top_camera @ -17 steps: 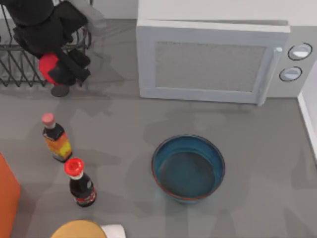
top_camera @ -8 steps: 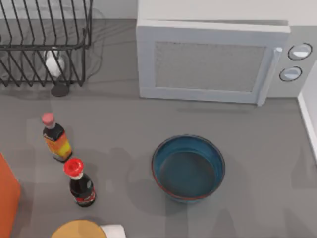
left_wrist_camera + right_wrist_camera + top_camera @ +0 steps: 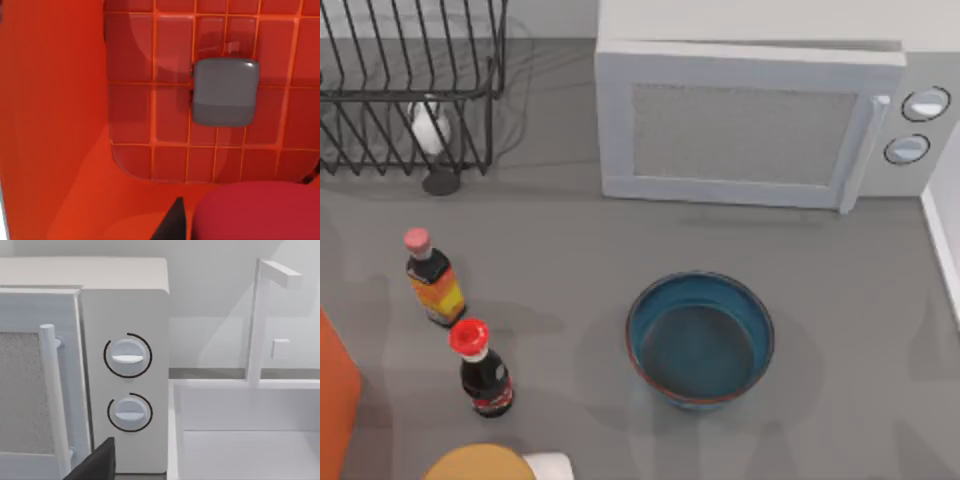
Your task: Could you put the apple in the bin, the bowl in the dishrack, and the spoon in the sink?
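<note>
**Apple over the orange bin, bowl on the grey counter**

The left wrist view looked down into an orange bin (image 3: pixel 60 125) with a gridded floor; the apple (image 3: pixel 255 210) sat close under the camera, and whether the left jaws gripped it could not be told. The bowl (image 3: pixel 700 340) stood on the grey counter (image 3: pixel 570 250) before the microwave (image 3: pixel 750 125), the dishrack (image 3: pixel 410 90) at back left. The right jaws' state could not be told.

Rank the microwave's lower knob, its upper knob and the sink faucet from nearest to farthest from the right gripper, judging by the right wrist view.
1. The lower knob, on the microwave front, just beyond the right gripper.
2. The upper knob, higher on the same panel.
3. The faucet, at the back of the sink.
</note>
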